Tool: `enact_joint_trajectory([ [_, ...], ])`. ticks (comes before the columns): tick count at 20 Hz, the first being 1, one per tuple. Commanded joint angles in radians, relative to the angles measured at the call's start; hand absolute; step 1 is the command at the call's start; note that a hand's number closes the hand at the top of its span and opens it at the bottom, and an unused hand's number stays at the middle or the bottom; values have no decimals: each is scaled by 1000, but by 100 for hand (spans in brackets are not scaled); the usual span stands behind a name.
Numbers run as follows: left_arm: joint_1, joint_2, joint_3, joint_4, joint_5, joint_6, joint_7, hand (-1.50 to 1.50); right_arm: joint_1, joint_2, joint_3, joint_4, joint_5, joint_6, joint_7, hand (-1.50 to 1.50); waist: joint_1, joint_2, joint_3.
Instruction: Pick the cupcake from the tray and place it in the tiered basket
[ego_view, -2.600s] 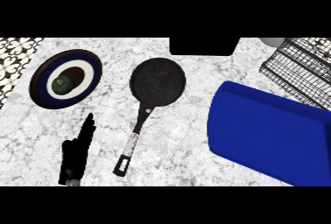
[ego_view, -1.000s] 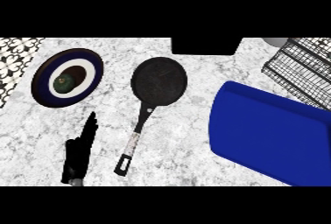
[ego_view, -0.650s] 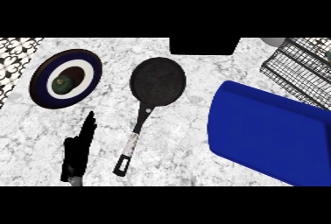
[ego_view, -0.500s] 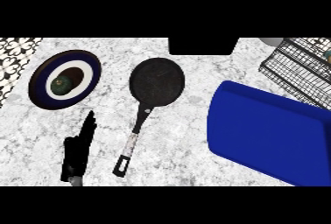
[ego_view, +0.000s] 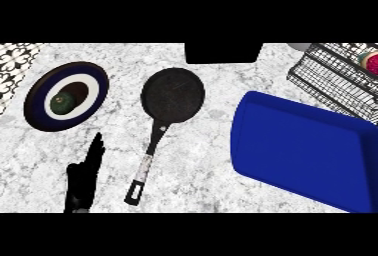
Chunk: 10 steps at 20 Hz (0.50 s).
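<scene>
Left hand (ego_view: 83, 180) rests w/ fingers straight, holding nothing, low on the tabletop (ego_view: 199, 165) just left of the pan (ego_view: 171, 95); right hand not visible. Blue tray (ego_view: 295, 145) shows no cupcake. Cupcake (ego_view: 369, 61), pinkish top w/ dark rim, mostly cut off at the edge, appears to sit in the wire basket (ego_view: 332, 75). Risk: if perched on the rim, it could tip.

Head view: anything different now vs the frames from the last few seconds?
A round reddish object has come into view in the wire basket at the upper right edge; 2.6 s ago it was not visible there. The left hand stays open at the lower left, barely shifted. Pan, plate and blue tray are unchanged. The right hand is out of view.
</scene>
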Motion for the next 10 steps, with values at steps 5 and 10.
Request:
enact_joint_trajectory([
  [5,54,37,24,-57,27,-29,27,0,402,-143,-255,32,-180,311,-89,-150,-27,-5,1],
  [10,7,-13,-14,-82,-26,39,70,0,619,-192,-385,86,-262,512,-156,-150,-18,-2,1],
])
